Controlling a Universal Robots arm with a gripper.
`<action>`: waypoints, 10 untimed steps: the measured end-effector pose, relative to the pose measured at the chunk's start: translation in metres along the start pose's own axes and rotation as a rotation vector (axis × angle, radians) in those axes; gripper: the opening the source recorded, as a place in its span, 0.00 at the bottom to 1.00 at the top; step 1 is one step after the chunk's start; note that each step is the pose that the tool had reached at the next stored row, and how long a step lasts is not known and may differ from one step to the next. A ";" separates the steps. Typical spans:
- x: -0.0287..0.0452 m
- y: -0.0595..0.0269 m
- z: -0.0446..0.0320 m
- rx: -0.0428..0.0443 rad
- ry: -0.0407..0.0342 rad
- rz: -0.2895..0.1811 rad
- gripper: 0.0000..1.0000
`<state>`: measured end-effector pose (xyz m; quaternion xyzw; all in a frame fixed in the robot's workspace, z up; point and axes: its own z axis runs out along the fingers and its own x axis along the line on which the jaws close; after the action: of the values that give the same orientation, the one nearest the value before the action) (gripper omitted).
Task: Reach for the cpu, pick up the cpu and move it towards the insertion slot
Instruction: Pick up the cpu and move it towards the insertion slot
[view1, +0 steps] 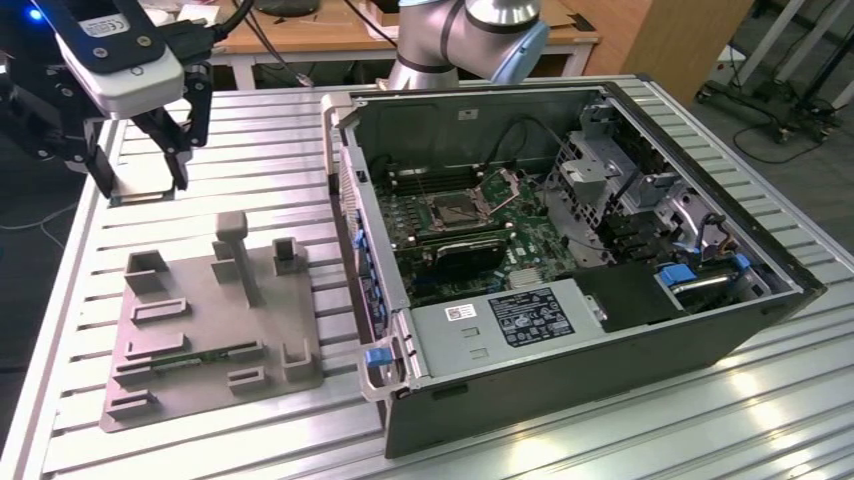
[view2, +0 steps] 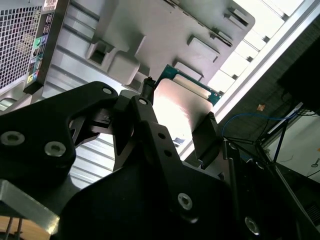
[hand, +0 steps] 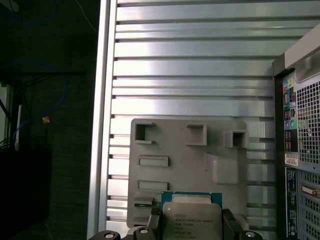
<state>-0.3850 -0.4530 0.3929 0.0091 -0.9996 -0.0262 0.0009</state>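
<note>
We start at the gripper (view1: 142, 186), which hangs at about ten o'clock in the exterior view. Its two dark fingers (hand: 155, 221) are clamped on opposite edges of the cpu (hand: 192, 216), whose silver lid shows flat between them in both wrist views. The chip is in the air and touches nothing else.

Below it, toward five o'clock from the gripper in the exterior view, lies the grey plastic tray (view1: 187, 300) on the ribbed metal table (view1: 267, 150). A green memory stick (view1: 187, 358) rests in the tray's near part.

Further off, at three o'clock from the gripper, stands the open computer case (view1: 587, 380). Inside it the insertion slot (view1: 454, 208) sits on the board, well apart from the chip. Its hinged bracket (view1: 507, 185) stands raised just beside it, at about one o'clock.

We judge that reaching and picking are done and that the carry toward the slot is the step in hand, with most of the way left. As we see it, that carry calls for a level chip, a firm unchanged grip, and enough height to clear the case's side wall (view1: 350, 200). The raised bracket leaves little room on that side.
</note>
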 end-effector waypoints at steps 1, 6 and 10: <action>-0.0003 0.0000 0.0000 0.0000 -0.0001 0.000 0.55; -0.0017 0.0000 0.0000 0.0000 0.0000 0.000 0.55; -0.0025 -0.0001 0.0000 0.0000 -0.0001 0.000 0.55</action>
<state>-0.3825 -0.4530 0.3929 0.0091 -0.9996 -0.0262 0.0008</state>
